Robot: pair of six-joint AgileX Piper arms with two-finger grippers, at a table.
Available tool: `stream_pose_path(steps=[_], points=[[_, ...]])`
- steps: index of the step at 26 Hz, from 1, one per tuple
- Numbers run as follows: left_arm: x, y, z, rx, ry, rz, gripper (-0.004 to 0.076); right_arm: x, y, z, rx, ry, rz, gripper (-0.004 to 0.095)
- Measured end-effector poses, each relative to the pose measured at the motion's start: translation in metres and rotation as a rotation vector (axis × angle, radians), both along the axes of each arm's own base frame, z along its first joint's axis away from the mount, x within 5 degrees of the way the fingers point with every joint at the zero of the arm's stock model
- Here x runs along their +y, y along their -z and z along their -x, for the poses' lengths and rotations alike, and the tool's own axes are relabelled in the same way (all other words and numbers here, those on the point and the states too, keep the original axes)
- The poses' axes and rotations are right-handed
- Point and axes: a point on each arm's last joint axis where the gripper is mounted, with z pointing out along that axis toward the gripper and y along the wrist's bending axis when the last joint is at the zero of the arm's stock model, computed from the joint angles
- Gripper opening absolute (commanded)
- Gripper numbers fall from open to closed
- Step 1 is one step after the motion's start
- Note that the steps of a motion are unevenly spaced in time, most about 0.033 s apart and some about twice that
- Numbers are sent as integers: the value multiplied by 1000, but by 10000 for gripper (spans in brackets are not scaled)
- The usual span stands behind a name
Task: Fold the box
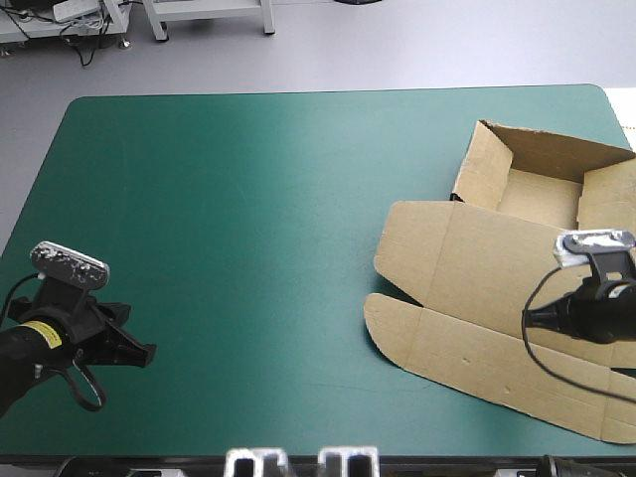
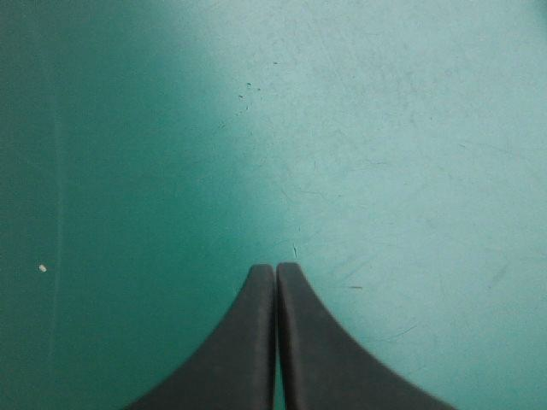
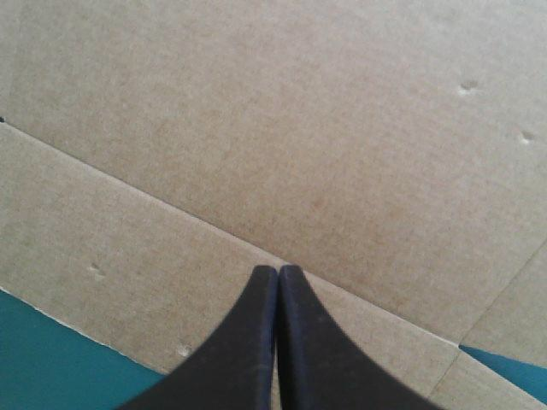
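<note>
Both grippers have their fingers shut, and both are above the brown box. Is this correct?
Not quite. Only the right gripper is above the box; the left gripper is above the bare teal-green cover, as the left wrist view shows. Both do have their fingers shut.

High view: from above and behind, facing forward and down over most of the teal-green cover [image 1: 248,248]. Left wrist view: close above the cover, along the left gripper [image 2: 275,272]. Right wrist view: close above the box [image 3: 299,128], along the right gripper [image 3: 278,272]; shares its flat lid [image 1: 467,258] with the high view
</note>
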Motion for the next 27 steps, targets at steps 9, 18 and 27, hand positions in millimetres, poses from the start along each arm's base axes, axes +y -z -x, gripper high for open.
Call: stream_pose_path(steps=[9, 18, 27], points=[[-7, 37, 9, -59, 43, 101, -10, 15, -3, 55, -183, -10, 35, -24], [-2, 65, 35, -100, 62, 103, -10, 23, -16, 79, -353, -8, 50, -24], [0, 90, 49, -101, 68, 103, -10, 27, -7, 94, -404, -28, 78, -24]])
